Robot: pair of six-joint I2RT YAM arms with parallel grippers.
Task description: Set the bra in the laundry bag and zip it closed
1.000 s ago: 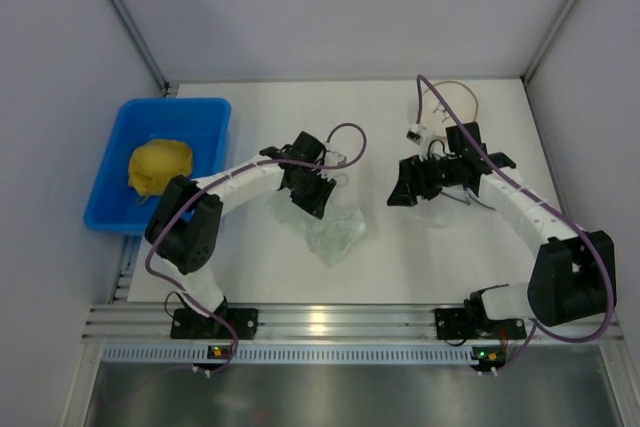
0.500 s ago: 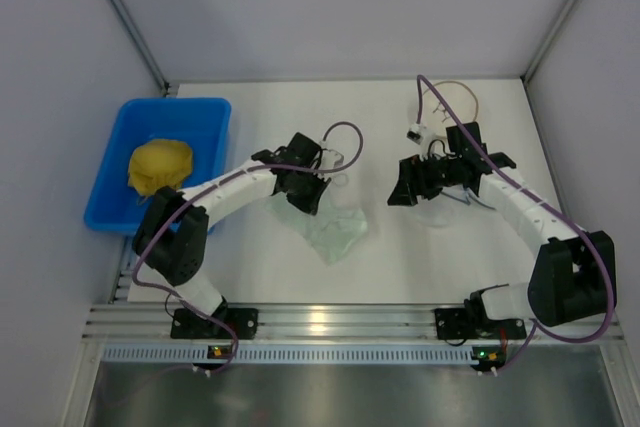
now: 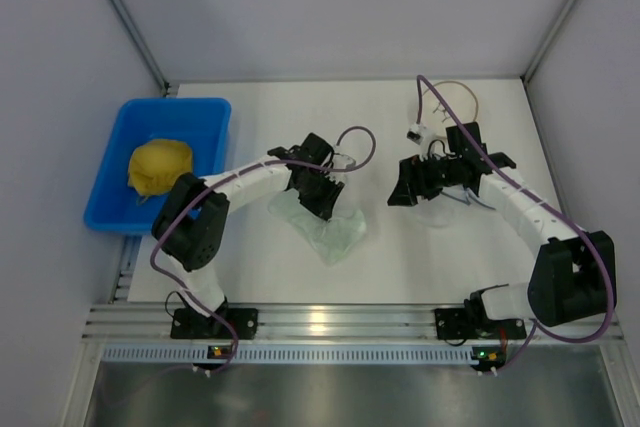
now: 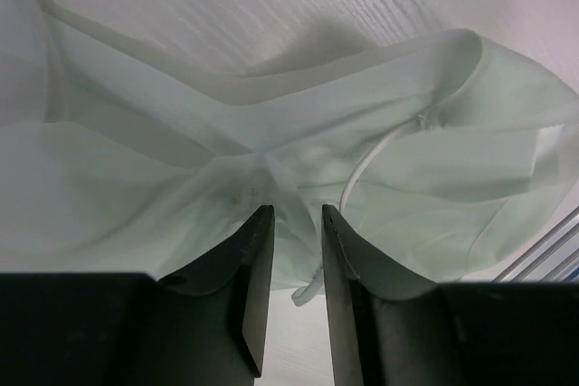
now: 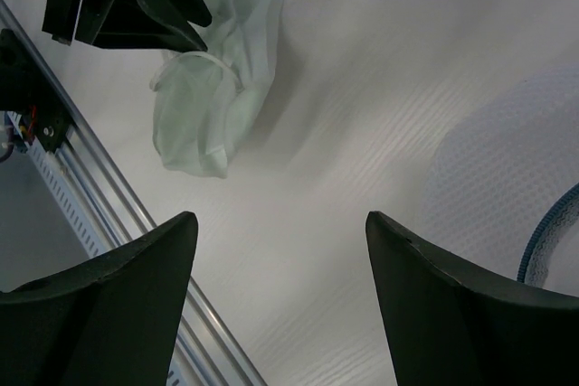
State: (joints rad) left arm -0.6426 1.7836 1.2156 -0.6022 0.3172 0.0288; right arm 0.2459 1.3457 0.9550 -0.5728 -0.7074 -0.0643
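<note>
Zero steps done — saw bra (image 3: 335, 232) lying left of laundry bag (image 5: 507, 164), left gripper (image 4: 296, 214) narrowly parted over it, right gripper (image 5: 280, 223) spread wide, empty — had packing, zipping yet to do.

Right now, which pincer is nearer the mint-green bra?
Left. The left pincer sits right over the bra, fingertips at its fabric. The right pincer hovers well off to the bra's right, by the mesh laundry bag.
</note>
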